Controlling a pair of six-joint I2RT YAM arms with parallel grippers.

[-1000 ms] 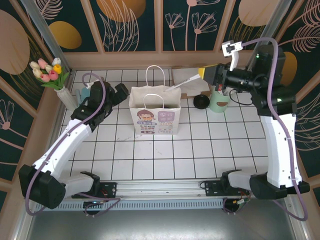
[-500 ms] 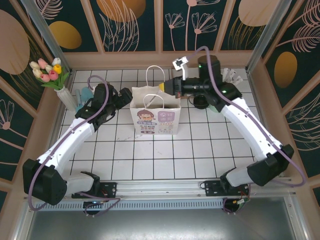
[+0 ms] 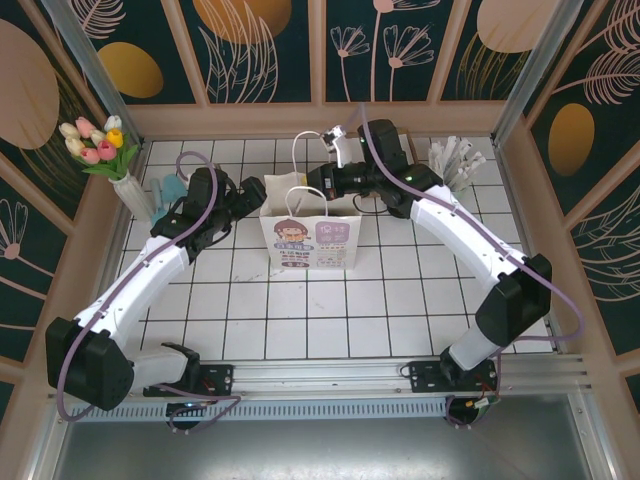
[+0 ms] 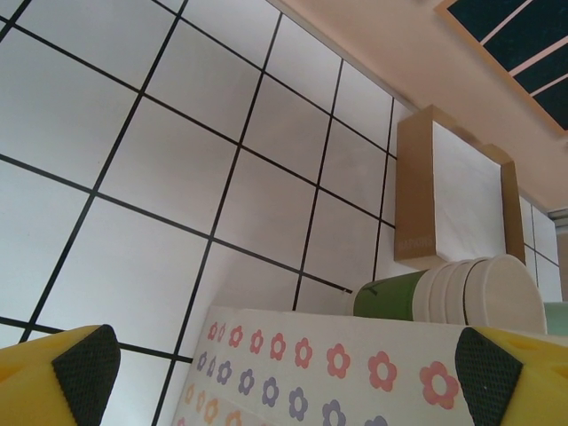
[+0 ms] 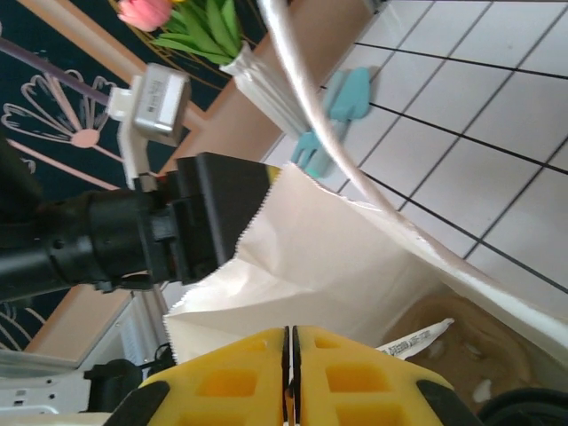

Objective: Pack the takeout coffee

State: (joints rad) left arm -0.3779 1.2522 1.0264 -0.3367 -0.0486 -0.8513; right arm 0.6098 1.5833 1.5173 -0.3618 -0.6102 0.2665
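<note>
Paper bag [image 5: 306, 266] (serrated rim), blocky yellow right fingers [image 5: 222, 386] closed above

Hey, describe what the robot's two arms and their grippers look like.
The left arm and right arm both have white shells between black joints, and each is trailed by a lilac cable. The left gripper and right gripper have blocky yellow fingers. The left one's tips carry black textured pads.

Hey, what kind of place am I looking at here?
Probably a staged café takeout counter inside a robot test booth: a printed paper bag on a white tiled table, tulips in a vase, floral wall panels.
</note>
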